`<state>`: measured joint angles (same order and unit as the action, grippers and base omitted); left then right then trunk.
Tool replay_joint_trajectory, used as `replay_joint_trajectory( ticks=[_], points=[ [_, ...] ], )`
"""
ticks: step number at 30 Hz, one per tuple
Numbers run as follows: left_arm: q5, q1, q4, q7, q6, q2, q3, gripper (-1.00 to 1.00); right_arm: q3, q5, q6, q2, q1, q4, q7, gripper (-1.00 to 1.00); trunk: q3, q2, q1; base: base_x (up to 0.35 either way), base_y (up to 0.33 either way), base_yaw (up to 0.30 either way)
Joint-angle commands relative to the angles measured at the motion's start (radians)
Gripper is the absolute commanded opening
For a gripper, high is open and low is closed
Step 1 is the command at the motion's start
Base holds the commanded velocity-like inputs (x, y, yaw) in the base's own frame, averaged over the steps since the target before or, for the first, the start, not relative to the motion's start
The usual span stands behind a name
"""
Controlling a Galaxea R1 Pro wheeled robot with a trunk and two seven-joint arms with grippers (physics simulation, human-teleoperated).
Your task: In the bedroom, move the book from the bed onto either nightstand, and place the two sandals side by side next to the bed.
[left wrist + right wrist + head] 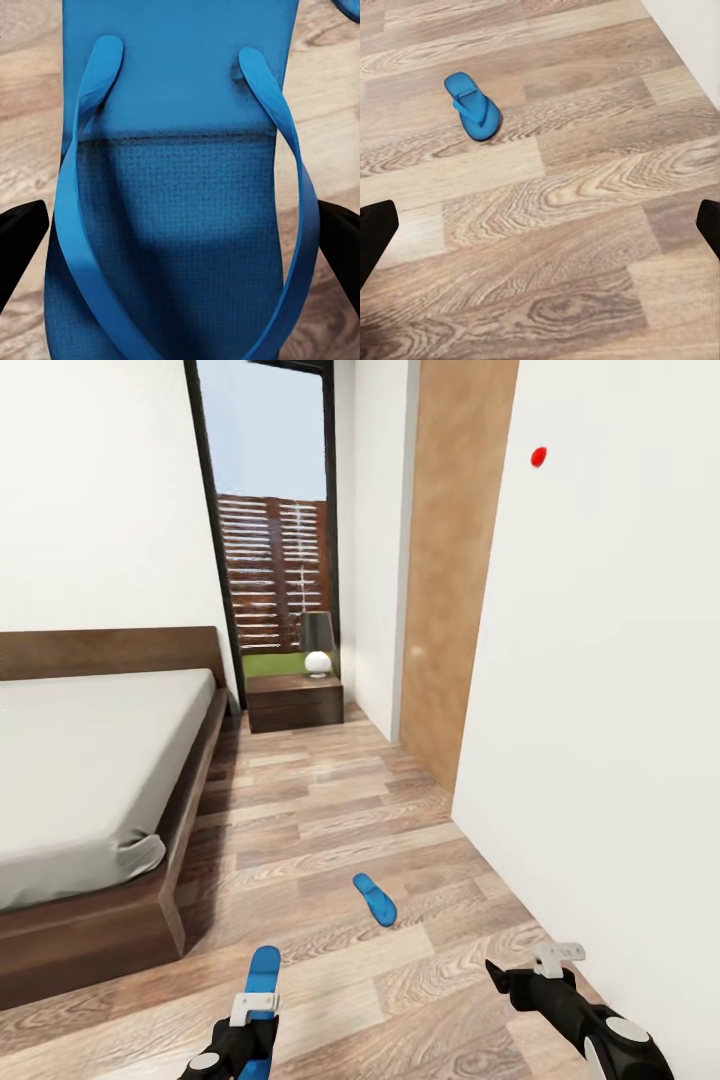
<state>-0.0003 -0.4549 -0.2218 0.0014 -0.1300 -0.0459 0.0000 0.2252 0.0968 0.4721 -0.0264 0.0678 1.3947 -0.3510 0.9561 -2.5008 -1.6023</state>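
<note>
Two blue sandals, one in each spot.
The left gripper (256, 1015) holds one sandal (262, 972); the right gripper (535, 972) is wide open near the other sandal (375, 898) on the floor (330, 800).

Bed (90, 760) (left side) — cropped

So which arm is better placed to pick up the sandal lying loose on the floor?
The right. Its gripper is open with nothing in it, and the loose sandal lies on the floor ahead of it. The left gripper is at the other sandal, which sits between its fingers.
</note>
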Motion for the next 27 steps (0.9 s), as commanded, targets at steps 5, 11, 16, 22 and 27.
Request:
replay_joint_trajectory(
  ticks=[5, 11, 16, 22, 27],
  points=[
    [0.000, -0.001, 0.001, 0.000, -0.003, 0.000, 0.000, -1.00, 0.002, 0.009, 0.002, 0.000, 0.000, 0.001, -0.009, 1.00, 0.001, 0.000, 0.000, 0.029, -0.009, 0.089],
    [0.000, -0.001, 0.001, 0.000, -0.003, 0.000, 0.000, -1.00, 0.002, 0.009, 0.002, 0.000, 0.000, 0.001, -0.009, 1.00, 0.004, 0.000, 0.000, 0.007, -0.002, 0.189],
    [0.000, -0.001, 0.001, 0.000, -0.003, 0.000, 0.000, -1.00, 0.002, 0.009, 0.002, 0.000, 0.000, 0.001, -0.009, 1.00, 0.008, 0.000, 0.000, 0.002, -0.001, 0.223],
    [-0.001, -0.001, 0.001, 0.000, -0.003, 0.000, 0.000, -1.00, 0.002, 0.009, 0.002, 0.000, 0.000, 0.001, -0.009, 1.00, 0.012, 0.000, 0.000, 0.000, -0.123, 0.164],
    [0.000, 0.000, 0.001, 0.000, -0.003, 0.000, -0.001, -1.00, 0.002, 0.009, 0.002, 0.000, 0.000, 0.001, -0.009, 1.00, 0.013, 0.000, 0.000, 0.000, -0.156, 0.039]
  ],
)
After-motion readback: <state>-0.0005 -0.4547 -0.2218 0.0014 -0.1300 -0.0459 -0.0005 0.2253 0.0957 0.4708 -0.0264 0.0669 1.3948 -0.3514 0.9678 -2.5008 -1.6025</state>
